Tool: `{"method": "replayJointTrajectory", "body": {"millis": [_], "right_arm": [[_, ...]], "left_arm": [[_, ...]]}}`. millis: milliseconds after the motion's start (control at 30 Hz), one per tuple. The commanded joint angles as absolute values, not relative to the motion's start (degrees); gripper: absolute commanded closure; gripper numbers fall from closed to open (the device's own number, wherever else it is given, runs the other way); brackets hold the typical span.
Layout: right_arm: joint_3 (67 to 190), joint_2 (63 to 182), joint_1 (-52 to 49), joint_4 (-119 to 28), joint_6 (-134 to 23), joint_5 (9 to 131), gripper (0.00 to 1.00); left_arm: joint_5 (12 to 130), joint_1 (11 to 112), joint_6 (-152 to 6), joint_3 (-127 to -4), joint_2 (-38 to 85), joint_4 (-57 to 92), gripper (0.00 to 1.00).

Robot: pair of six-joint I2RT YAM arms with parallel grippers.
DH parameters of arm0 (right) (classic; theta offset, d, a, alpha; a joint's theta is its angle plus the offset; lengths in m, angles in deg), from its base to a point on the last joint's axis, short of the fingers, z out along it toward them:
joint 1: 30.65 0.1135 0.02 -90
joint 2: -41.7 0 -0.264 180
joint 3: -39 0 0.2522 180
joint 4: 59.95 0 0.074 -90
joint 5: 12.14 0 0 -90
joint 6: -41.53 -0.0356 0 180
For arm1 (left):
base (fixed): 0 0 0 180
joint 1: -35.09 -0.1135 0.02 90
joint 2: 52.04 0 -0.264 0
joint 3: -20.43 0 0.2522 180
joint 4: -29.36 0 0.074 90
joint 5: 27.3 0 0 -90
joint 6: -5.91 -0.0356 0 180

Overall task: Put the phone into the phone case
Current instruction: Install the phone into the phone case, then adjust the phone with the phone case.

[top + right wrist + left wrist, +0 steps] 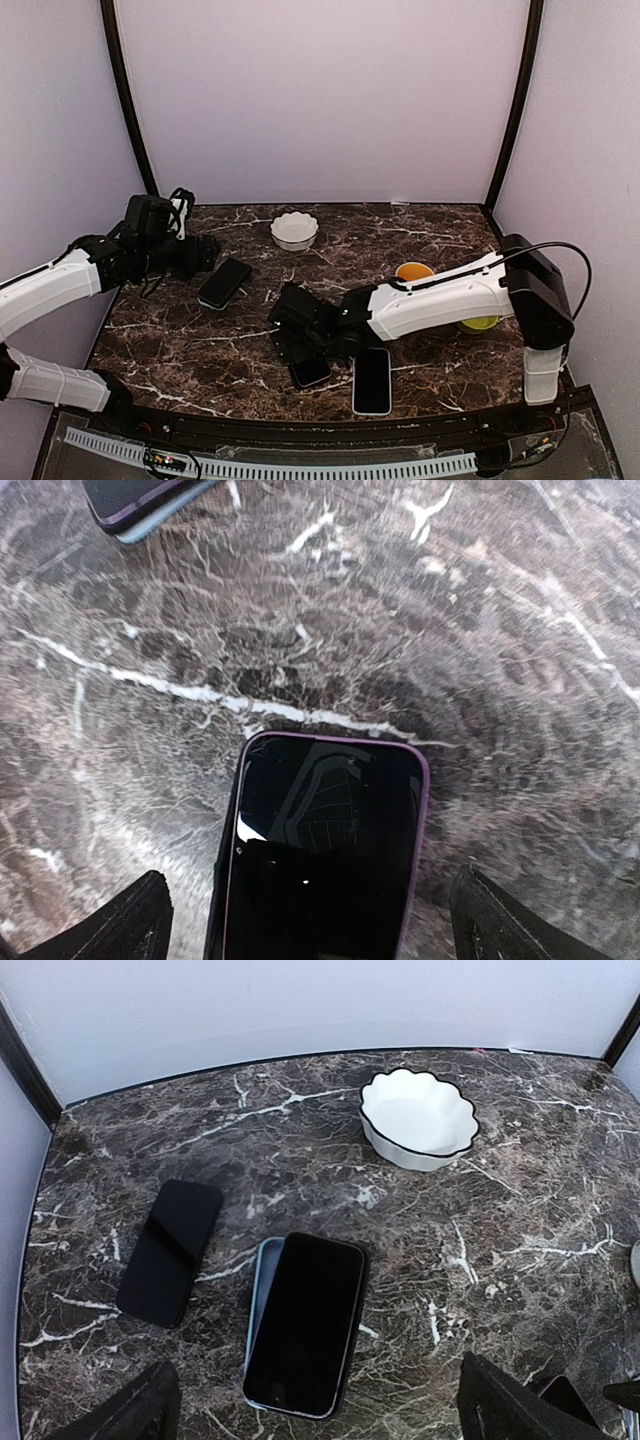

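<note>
Pincer on right arm [315,925] gapes wide, straddling purple-edged phone [325,840] without gripping.

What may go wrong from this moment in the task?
1. The black phone lies offset on the light blue phone case, not seated; a push may slide it off.
2. The right hand hangs open above a purple-rimmed phone lying flat on the dark marble table; a grasp may slip off its thin edges.

Setting logged as a robotics lab test cell. A dark marble-pattern table [200,350] is enclosed by plain white panels [320,100] and black struts [128,100]. A left arm [45,290] and right arm [440,300] are mounted at its near edge.
</note>
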State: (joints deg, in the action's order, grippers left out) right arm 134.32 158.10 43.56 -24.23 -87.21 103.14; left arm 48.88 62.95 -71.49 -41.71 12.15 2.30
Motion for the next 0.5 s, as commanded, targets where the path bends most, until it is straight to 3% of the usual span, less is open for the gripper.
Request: {"method": "replayJointTrajectory", "body": {"millis": [0, 133, 333, 467], "right_arm": [[130.9, 149.4, 43.3, -22.8, -90.5, 101.8, 0.09], [123.5, 144.4, 43.4, -25.4, -94.2, 96.9, 0.23], [116.5, 141.8, 43.5, -29.1, -98.6, 92.6, 0.48], [113.8, 141.3, 43.6, -32.1, -99.4, 90.9, 0.59]], "left_arm": [[56.0, 62.5, -73.0, -41.0, 12.7, 4.6, 0.03], [59.7, 64.6, -73.7, -41.2, 13.7, 4.0, 0.16], [60.3, 79.9, -67.4, -38.1, 13.2, -0.1, 0.39], [60.5, 86.9, -66.1, -33.3, 13.7, -2.0, 0.53]]}}
